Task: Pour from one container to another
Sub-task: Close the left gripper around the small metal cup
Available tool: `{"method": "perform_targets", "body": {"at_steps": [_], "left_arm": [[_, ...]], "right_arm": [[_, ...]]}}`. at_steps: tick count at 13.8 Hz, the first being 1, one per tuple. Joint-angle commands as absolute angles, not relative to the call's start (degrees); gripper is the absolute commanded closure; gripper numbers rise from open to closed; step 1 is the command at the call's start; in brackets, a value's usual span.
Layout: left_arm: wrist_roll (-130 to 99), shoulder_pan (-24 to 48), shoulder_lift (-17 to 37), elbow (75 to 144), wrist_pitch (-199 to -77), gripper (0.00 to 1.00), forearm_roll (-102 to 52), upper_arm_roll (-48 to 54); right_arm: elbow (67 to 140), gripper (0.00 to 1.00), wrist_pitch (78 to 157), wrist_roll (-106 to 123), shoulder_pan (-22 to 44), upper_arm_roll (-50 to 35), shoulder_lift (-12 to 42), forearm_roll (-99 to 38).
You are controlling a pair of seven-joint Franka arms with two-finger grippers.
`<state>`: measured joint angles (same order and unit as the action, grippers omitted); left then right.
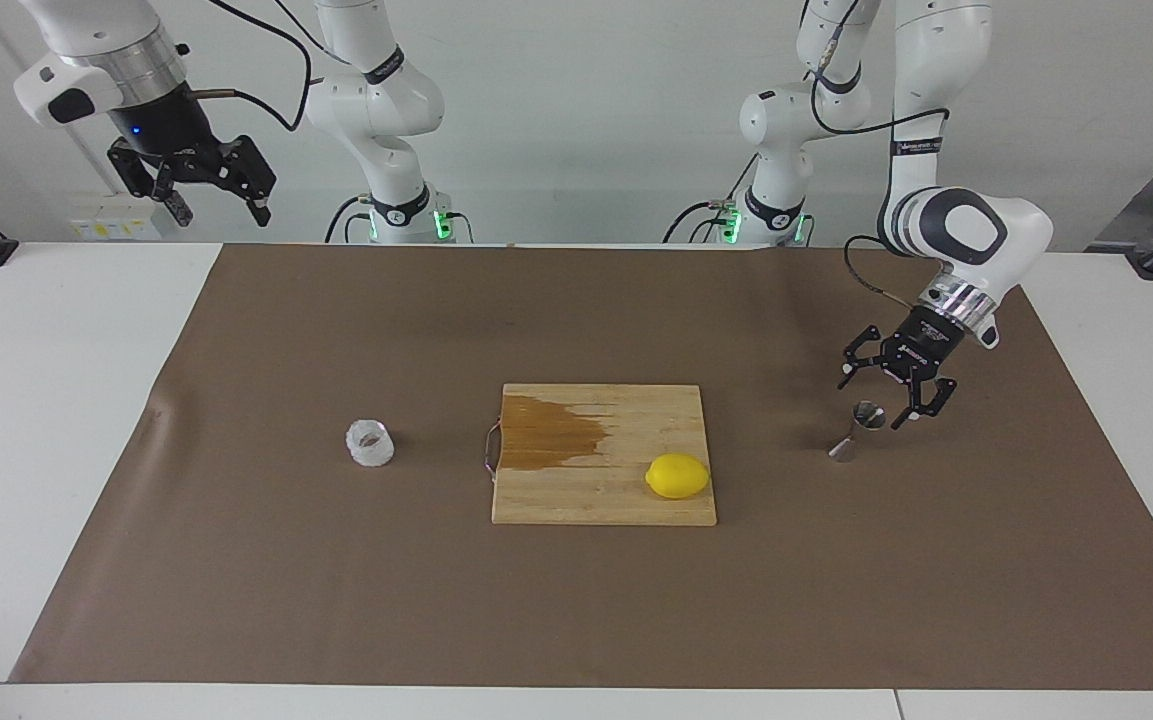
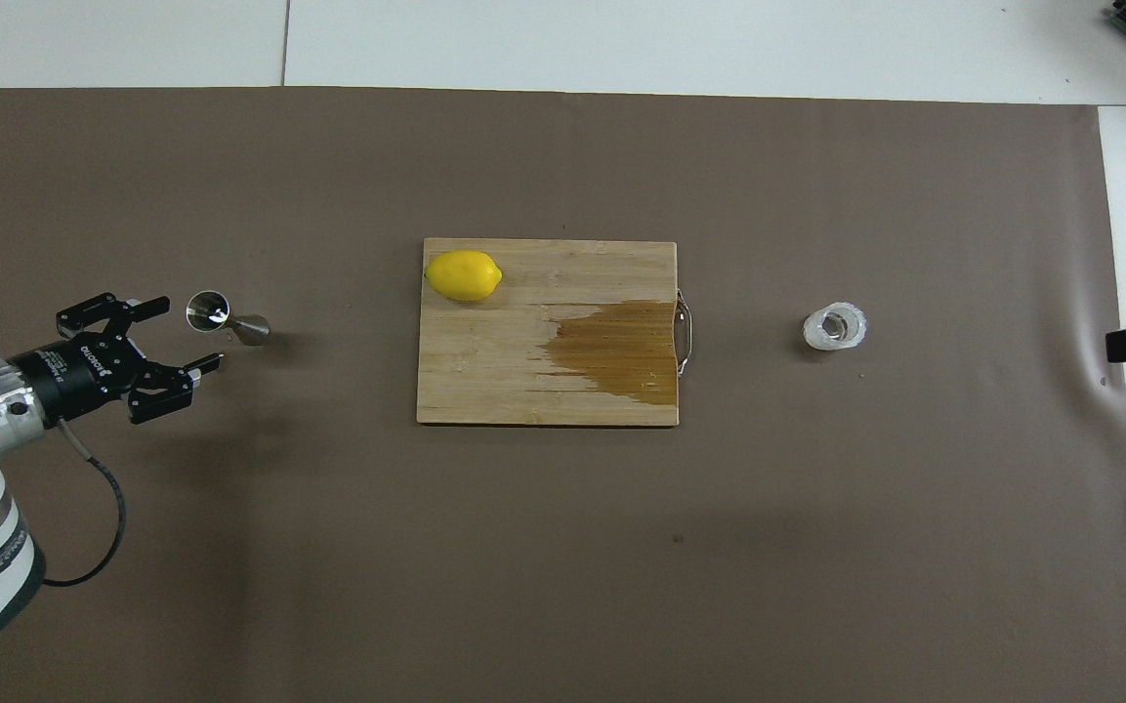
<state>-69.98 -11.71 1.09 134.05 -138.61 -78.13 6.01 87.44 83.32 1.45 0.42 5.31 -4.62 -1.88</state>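
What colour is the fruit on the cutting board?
Bright yellow: the lemon shows best in the overhead view.

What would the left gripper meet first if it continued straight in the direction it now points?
Probably the small shiny steel hourglass-shaped jigger: the open left gripper points down at its upper cup, with the rim just ahead of the fingertips. No contact shows yet; depth is uncertain.
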Motion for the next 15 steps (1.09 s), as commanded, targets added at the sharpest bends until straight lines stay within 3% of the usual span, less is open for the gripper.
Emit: {"method": "perform_targets", "body": {"at_steps": [1, 10, 15], "left_arm": [[-67.3, -10.5, 1.1, 134.4, -140.2, 0.00, -80.6, 5.5], [-66.2, -9.0, 1.3, 134.2, -141.7, 0.01, -80.7, 5.5], [-66.3, -9.0, 1.6, 134.2, -142.3, 0.19, -80.7, 5.5]], "right_arm": [[89.3, 0.00, 84.3, 0.8, 0.2, 5.1, -6.1, -2.5], [89.3, 0.00, 84.3, 0.8, 0.2, 5.1, -6.1, -2.5], [89.3, 0.00, 84.3, 0.8, 0.2, 5.1, -6.1, -2.5]]}}
